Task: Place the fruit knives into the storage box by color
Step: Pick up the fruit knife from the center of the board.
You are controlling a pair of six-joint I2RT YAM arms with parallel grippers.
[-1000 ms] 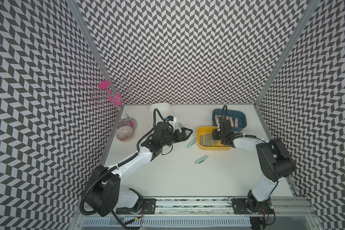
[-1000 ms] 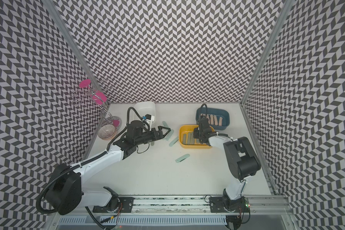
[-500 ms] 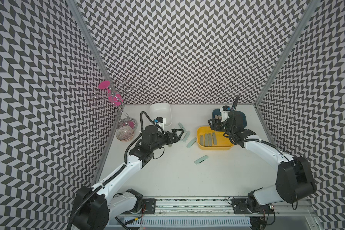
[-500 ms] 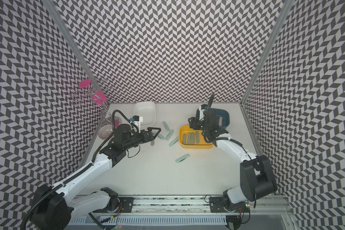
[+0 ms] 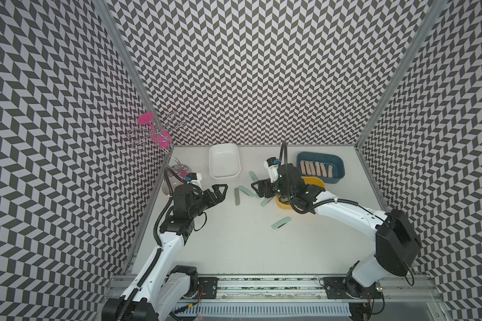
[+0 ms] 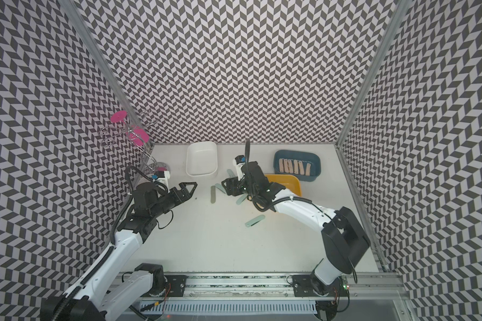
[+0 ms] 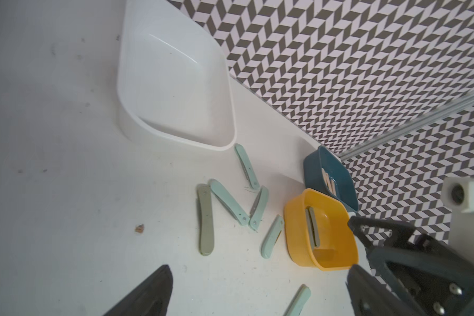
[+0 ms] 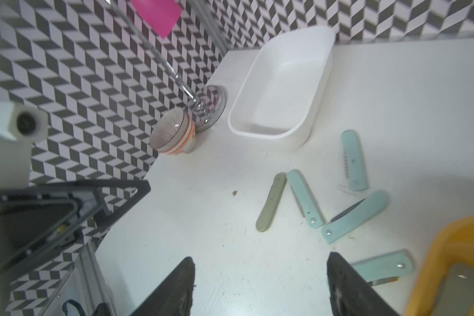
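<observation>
1. Table [image 5: 234, 244]: white top, enclosed on three sides by chevron-patterned walls.
2. Left gripper [image 5: 222, 191]: jaws spread wide, released. It sits in front of the white box, pointing toward the loose knives and apart from them.
3. Right gripper [image 5: 258, 189]: jaws parted, released. The right wrist view shows bare table between its fingers [image 8: 175, 287]. It is poised over the loose mint knives, just beside the yellow box.
4. Wire stand [image 5: 156, 136]: rear left corner, against the left wall, carrying pink pieces.
5. White box [image 5: 224, 164]: rear of the table, left of centre.
6. Blue box [image 5: 339, 178]: rear right. It holds a row of peach-pink knives [image 5: 316, 169] lying side by side.
7. Yellow box [image 6: 290, 182]: just in front of the blue box; whether the two touch cannot be told. The right arm partly hides it in both top views. The left wrist view shows olive knives [image 7: 312, 227] inside.
8. Striped bowl [image 8: 173, 134]: beside the stand's base, at the left wall.
9. Mint knives [image 7: 229, 201]: five, loose on the table. Four are clustered between the white box and the yellow box. The fifth [image 5: 281, 223] lies apart, nearer the front edge.
10. Olive knife [image 5: 236, 196]: one, loose, flat on the table. It lies at the cluster's left edge, with one end just beside a mint knife.
</observation>
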